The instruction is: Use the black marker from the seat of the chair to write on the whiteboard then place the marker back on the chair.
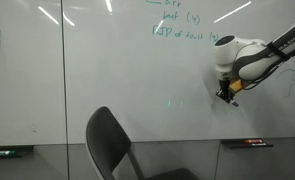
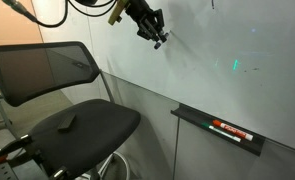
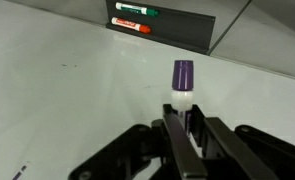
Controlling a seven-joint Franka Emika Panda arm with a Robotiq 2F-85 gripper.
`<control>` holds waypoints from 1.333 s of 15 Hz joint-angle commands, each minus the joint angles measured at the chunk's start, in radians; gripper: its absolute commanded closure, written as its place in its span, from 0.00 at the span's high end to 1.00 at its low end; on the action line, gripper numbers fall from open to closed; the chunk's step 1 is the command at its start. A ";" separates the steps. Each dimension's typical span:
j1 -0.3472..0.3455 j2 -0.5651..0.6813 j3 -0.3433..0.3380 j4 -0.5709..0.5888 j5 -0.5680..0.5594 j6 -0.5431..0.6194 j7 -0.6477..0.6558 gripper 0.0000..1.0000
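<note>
My gripper (image 3: 182,128) is shut on a marker (image 3: 182,85) with a white body and a purple end that sticks out past the fingertips. In both exterior views the gripper (image 1: 227,95) (image 2: 157,38) holds the marker's end at the whiteboard (image 1: 117,70) (image 2: 227,50), to the side of and higher than the chair; I cannot tell whether it touches. The black chair (image 1: 112,145) stands in front of the board. Its seat (image 2: 97,135) carries a small dark object (image 2: 67,122).
A black tray (image 2: 197,118) (image 1: 249,143) (image 3: 177,30) is fixed below the board and holds a red marker (image 2: 230,130) (image 3: 130,23) and a green one (image 3: 135,10). Green writing (image 1: 177,25) is on the upper board. A second tray (image 1: 7,152) sits at the far end.
</note>
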 commanded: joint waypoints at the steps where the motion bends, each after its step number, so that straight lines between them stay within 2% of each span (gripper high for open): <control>1: 0.010 -0.025 0.004 0.025 0.026 -0.115 -0.034 0.11; 6: -0.003 -0.048 -0.002 0.020 0.062 -0.235 -0.069 0.11; 20: -0.032 0.032 -0.030 0.072 -0.006 -0.118 -0.034 0.11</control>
